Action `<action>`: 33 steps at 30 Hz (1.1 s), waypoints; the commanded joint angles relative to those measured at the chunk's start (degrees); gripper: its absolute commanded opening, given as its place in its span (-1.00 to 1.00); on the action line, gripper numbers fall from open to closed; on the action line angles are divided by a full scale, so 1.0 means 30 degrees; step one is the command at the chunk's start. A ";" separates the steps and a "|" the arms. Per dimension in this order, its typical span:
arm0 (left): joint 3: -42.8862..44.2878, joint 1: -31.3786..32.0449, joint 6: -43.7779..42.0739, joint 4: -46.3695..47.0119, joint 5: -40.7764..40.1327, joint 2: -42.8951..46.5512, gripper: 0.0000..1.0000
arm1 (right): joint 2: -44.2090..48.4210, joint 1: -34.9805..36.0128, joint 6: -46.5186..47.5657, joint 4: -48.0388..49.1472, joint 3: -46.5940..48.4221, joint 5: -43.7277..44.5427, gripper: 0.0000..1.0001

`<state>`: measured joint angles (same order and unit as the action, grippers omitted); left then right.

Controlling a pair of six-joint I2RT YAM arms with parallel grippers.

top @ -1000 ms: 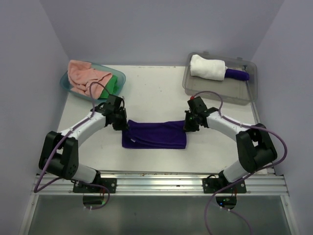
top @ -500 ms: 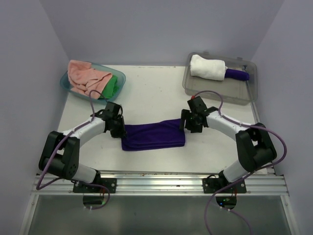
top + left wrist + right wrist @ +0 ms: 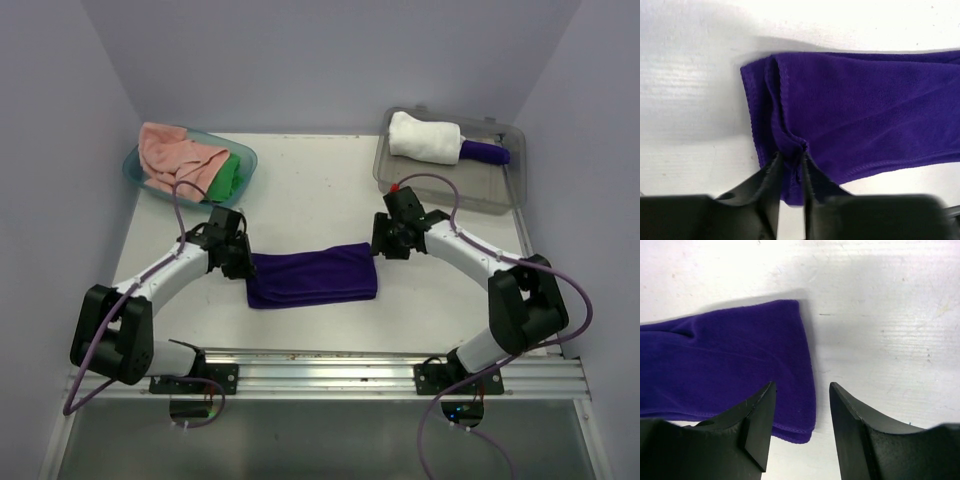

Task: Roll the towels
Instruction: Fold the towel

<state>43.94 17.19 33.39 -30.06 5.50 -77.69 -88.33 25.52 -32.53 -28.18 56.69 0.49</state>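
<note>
The purple towel [image 3: 312, 277] is folded into a long band and lies flat across the middle of the table [image 3: 310, 185], with its long axis running left to right. That axis is what your next move turns on, because a roll has to travel along it from one short end toward the other.

Your left gripper [image 3: 238, 262] is at the left short end, close to a corner. Its fingers are narrow, almost together, with a small pucker of cloth pinched up between the tips. You're holding a fold there, not the whole edge, and the band runs off to the right from those fingers.

Your right gripper [image 3: 384, 245] is at the opposite end, by the far right corner. Its fingers stand apart and grip nothing. One hangs over the cloth and the other over bare table, with the towel's right edge between them. I can't tell whether the tips touch down.

Each arm has its own end and neither is nearer the middle. I'd judge the open right side freer to start a roll leftward.

The pink towel [image 3: 175, 152] and green towel [image 3: 230, 176] wait in the tub [image 3: 250, 160] at the far left. The white towel [image 3: 425, 137] sits rolled in the tray [image 3: 440, 188] at the far right.
</note>
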 commanded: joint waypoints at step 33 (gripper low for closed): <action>-0.0271 0.0803 0.0797 0.2375 0.1537 -0.3455 -0.21 | -0.1647 0.0898 -0.0928 0.2215 -0.3626 0.0247 -0.35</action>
<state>40.32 19.42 38.33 -24.18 11.94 -83.40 -95.55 28.12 -33.58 -17.10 52.56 -1.06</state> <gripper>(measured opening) 0.394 0.324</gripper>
